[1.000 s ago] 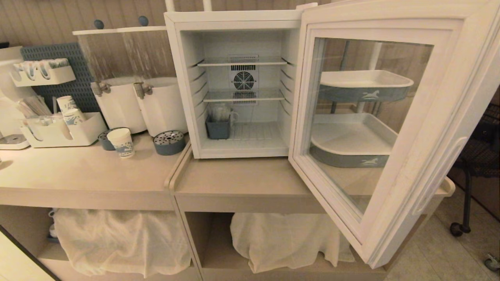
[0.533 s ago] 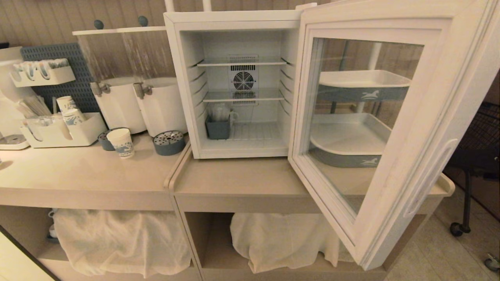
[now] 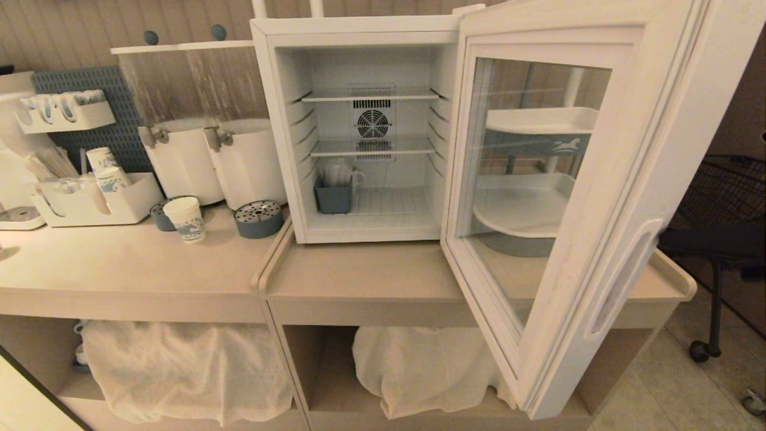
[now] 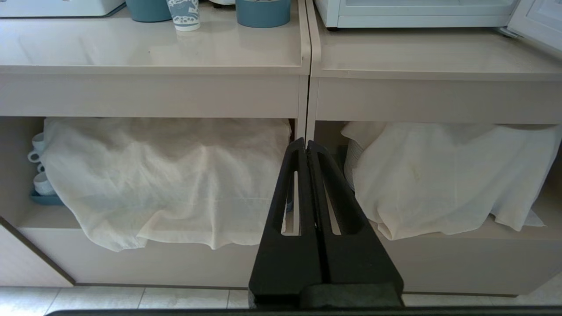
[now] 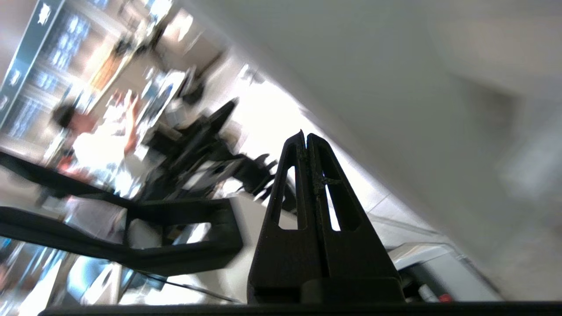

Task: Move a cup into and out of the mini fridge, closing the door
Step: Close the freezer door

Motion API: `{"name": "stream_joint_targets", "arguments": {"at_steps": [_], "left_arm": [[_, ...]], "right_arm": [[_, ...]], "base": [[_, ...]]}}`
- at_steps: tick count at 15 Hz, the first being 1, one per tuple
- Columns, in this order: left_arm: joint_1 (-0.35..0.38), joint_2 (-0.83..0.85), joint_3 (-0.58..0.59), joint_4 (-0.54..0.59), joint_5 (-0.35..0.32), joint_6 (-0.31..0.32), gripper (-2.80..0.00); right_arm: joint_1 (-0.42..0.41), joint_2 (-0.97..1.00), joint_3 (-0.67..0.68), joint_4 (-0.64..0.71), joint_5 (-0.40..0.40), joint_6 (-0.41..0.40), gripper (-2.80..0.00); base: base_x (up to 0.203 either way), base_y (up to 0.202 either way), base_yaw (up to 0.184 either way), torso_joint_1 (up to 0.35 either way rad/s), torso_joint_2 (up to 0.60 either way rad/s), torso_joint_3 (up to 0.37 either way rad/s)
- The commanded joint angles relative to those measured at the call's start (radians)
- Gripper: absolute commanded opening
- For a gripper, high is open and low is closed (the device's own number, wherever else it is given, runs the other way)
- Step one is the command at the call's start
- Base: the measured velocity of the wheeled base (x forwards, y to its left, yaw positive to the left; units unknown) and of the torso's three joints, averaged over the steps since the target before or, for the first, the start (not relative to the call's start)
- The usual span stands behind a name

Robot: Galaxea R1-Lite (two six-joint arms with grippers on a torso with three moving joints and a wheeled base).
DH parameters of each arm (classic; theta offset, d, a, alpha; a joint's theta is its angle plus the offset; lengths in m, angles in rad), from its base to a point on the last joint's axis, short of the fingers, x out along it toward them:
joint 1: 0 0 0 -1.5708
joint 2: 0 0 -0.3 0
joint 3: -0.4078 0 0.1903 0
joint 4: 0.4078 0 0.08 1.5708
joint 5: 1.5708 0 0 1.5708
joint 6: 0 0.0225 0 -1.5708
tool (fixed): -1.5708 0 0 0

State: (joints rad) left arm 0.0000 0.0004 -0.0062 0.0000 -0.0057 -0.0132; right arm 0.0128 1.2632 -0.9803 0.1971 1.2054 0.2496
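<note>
**Open fridge, cup on the tabletop**

At far left a white organiser (image 3: 122, 206) holds stacked cups. Just right of it, the cup (image 3: 185, 219) stands upright on the tabletop (image 3: 119, 263), near a perforated grey dish (image 3: 258, 218). Right of that, the fridge (image 3: 359, 129) stands open, a small grey bin (image 3: 333, 196) on its floor. The door (image 3: 598, 197) juts toward the camera at right. The left gripper (image 4: 306, 147) hangs low before the cloth-covered shelf, fingers closed and empty. The right gripper (image 5: 306, 138) is beside a pale surface, fingers closed and empty.
</note>
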Motion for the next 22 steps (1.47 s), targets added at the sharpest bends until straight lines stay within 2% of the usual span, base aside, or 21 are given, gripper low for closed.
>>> {"name": "stream_joint_targets", "arguments": {"at_steps": [1,2,4,9,13,14,17,18,20,22], "left_arm": [[0.0,-0.002,0.002,-0.002,0.0,-0.001,-2.8],[0.0,-0.002,0.002,-0.002,0.001,-0.001,-2.8],[0.0,-0.002,0.002,-0.002,0.0,-0.001,-2.8],[0.0,-0.002,0.002,-0.002,0.001,-0.002,-2.8],[0.0,-0.002,0.002,-0.002,0.001,-0.002,-2.8],[0.0,-0.002,0.002,-0.002,0.001,-0.002,-2.8],[0.0,-0.002,0.002,-0.002,0.001,-0.002,-2.8],[0.0,-0.002,0.002,-0.002,0.001,-0.002,-2.8],[0.0,-0.002,0.002,-0.002,0.001,-0.002,-2.8],[0.0,-0.002,0.002,-0.006,0.001,-0.002,-2.8]], "right_arm": [[0.139,-0.005,-0.04,-0.016,-0.078,0.066,-2.8],[0.212,0.004,-0.055,-0.05,-0.153,0.111,-2.8],[0.306,0.024,-0.066,-0.159,-0.263,0.193,-2.8],[0.299,-0.1,-0.027,-0.147,-0.288,0.218,-2.8],[0.138,-0.232,-0.003,-0.023,-0.329,0.183,-2.8],[0.061,-0.273,0.011,-0.017,-0.357,0.178,-2.8],[-0.116,-0.389,0.056,-0.013,-0.561,0.18,-2.8],[-0.145,-0.396,0.07,-0.035,-0.619,0.18,-2.8],[-0.16,-0.352,0.09,-0.111,-0.654,0.187,-2.8],[-0.164,-0.271,0.101,-0.209,-0.678,0.226,-2.8]], "base": [[0.0,0.0,0.0,0.0,0.0,0.0],[0.0,0.0,0.0,0.0,0.0,0.0],[0.0,0.0,0.0,0.0,0.0,0.0],[0.0,0.0,0.0,0.0,0.0,0.0],[0.0,0.0,0.0,0.0,0.0,0.0],[0.0,0.0,0.0,0.0,0.0,0.0],[0.0,0.0,0.0,0.0,0.0,0.0],[0.0,0.0,0.0,0.0,0.0,0.0],[0.0,0.0,0.0,0.0,0.0,0.0],[0.0,0.0,0.0,0.0,0.0,0.0]]}}
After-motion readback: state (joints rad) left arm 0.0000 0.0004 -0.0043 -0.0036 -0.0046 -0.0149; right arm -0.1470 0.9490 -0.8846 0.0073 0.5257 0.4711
